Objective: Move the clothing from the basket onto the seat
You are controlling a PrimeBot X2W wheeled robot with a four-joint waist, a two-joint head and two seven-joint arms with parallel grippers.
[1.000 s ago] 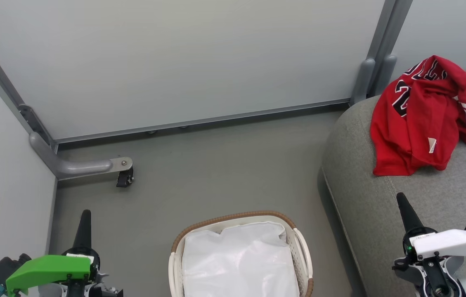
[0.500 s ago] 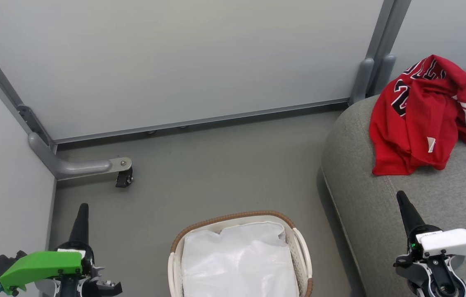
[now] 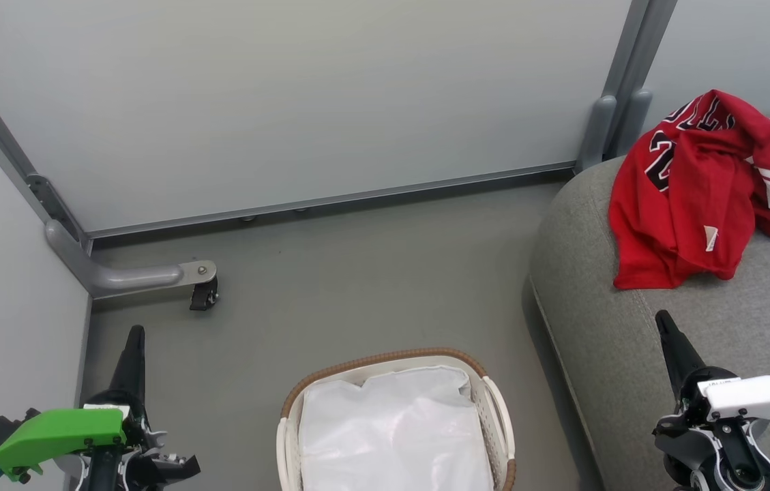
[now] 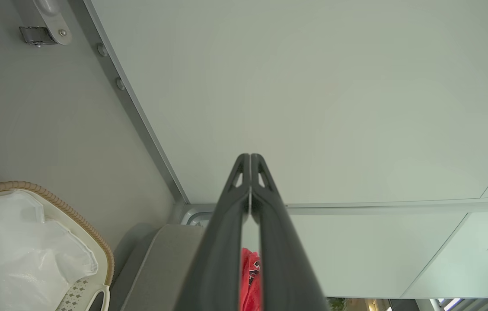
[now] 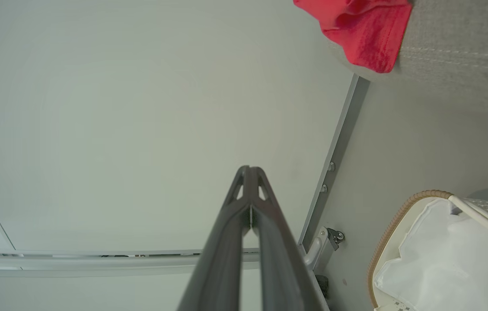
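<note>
- The left gripper (image 3: 134,333) has its two dark fingers pressed together at the tips, and nothing is caught between them. In the left wrist view the tips meet, with a thin slit lower down.
- The right gripper (image 3: 662,318) is closed in the same way and is also empty. Its fingertips touch in the right wrist view.
- The clothing (image 3: 695,198) is a red heap with black-and-white numerals and a white-striped piece. It lies on the seat (image 3: 732,354) ahead of the right gripper, beyond its fingertips and well apart from them.
- In the head view the right gripper's fingers point up across the near part of the seat's grey cushion.
- The basket (image 3: 385,357) stands on the floor (image 3: 357,273) between the two grippers and touches neither. It is to the right of the left gripper and to the left of the right one.
- A white liner (image 3: 391,429) lies inside the basket.
- A castor foot (image 3: 204,294) of the partition frame sits ahead of the left gripper, a little to its right.
</note>
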